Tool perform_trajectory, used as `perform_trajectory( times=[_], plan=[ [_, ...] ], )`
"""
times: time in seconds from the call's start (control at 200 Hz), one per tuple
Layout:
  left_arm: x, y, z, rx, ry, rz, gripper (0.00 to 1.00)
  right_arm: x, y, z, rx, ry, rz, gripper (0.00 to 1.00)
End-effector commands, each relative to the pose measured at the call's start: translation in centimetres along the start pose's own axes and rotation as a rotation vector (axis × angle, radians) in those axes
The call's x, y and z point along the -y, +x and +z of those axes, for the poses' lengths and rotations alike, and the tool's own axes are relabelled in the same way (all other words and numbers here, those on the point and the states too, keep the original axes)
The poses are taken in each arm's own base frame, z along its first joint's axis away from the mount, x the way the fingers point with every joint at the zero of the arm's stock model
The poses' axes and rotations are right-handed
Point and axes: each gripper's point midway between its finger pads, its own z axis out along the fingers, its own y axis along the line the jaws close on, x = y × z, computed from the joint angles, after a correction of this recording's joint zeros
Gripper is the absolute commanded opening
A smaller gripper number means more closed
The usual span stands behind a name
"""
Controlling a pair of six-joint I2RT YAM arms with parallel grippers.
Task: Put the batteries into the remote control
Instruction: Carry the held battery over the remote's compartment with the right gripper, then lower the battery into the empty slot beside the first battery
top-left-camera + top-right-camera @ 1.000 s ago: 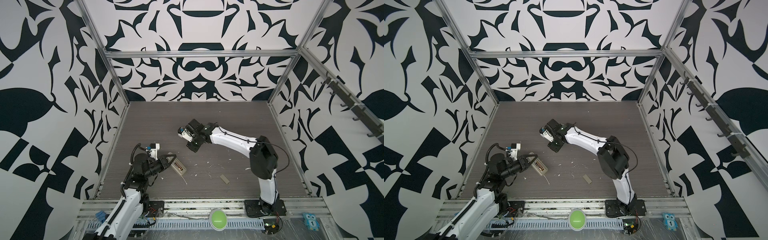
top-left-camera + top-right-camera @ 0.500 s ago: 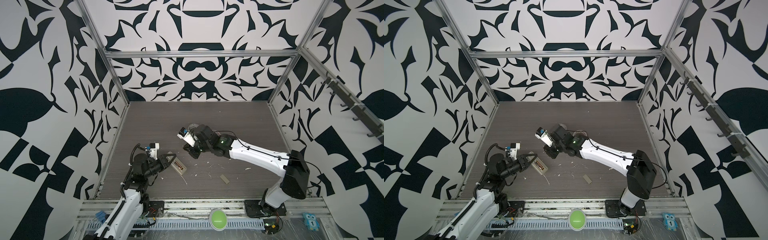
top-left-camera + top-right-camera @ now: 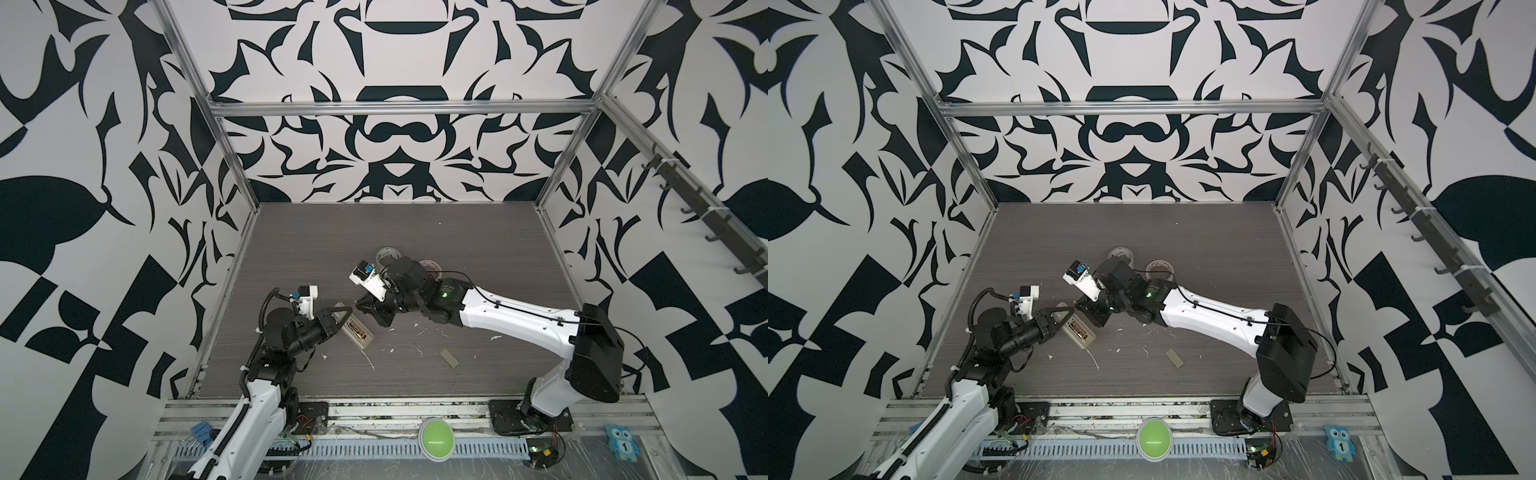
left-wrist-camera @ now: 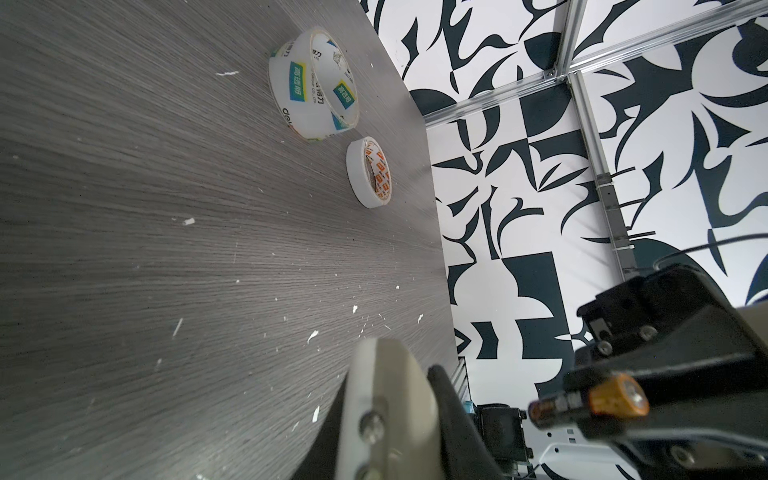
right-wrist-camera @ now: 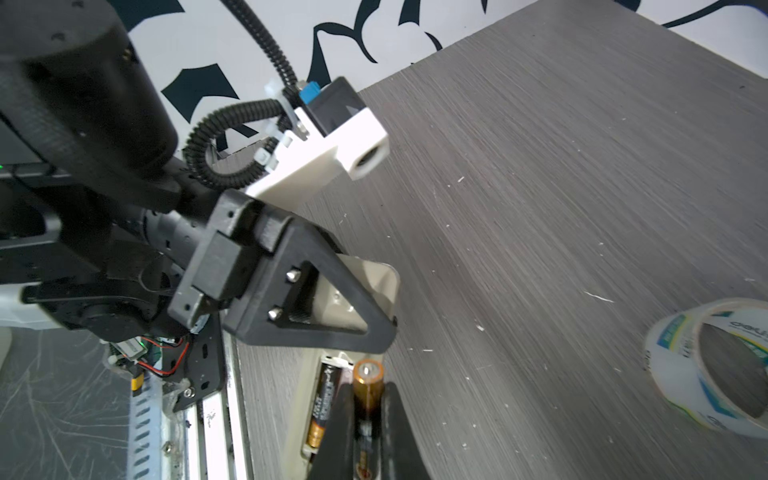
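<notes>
The white remote control (image 3: 359, 332) lies back-up near the table's left side, its battery compartment uncovered. My left gripper (image 3: 344, 312) is shut on the remote's far end. In the right wrist view one battery (image 5: 327, 388) lies in the compartment's slot nearest the left arm. My right gripper (image 5: 368, 419) is shut on a second battery (image 5: 367, 380), which points lengthwise at the remote just above the other slot. The left wrist view shows this held battery (image 4: 598, 401) beside the clamped remote end (image 4: 386, 386). In both top views the right gripper (image 3: 1080, 306) hovers at the remote's far end.
Two tape rolls (image 3: 388, 254) (image 3: 430, 266) stand behind the right wrist. A small grey cover piece (image 3: 449, 358) lies on the table to the right of the remote. White flecks are scattered around it. A green button (image 3: 435, 433) sits on the front rail.
The right arm has stretched out and carried its battery forward and left, up to the remote. The left arm and the remote have stayed still.
</notes>
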Motion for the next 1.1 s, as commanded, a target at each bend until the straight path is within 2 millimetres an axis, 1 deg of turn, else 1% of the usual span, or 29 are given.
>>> perform_trajectory(
  times=[0.0,0.19,0.565,0.85,1.095],
  plan=[
    [1.5,-1.0,-0.1,0.028,0.037,0.022,0.00,-1.1,-1.2,0.1,0.048,-0.034,0.001,0.00],
    [1.7,-1.1,-0.1,0.032,0.052,0.015,0.00,-1.6,-0.7,0.6,0.042,-0.048,0.008,0.00],
    [2.2,-1.6,-0.3,0.045,0.073,0.017,0.00,-1.2,0.5,2.1,0.026,-0.052,0.038,0.00],
    [2.2,-1.5,-0.3,0.040,0.075,0.012,0.00,-0.9,1.1,2.7,0.012,-0.045,0.048,0.00],
    [2.4,-1.6,-0.3,0.044,0.080,0.012,0.00,-1.1,1.4,3.0,0.011,-0.049,0.058,0.00]
  ],
)
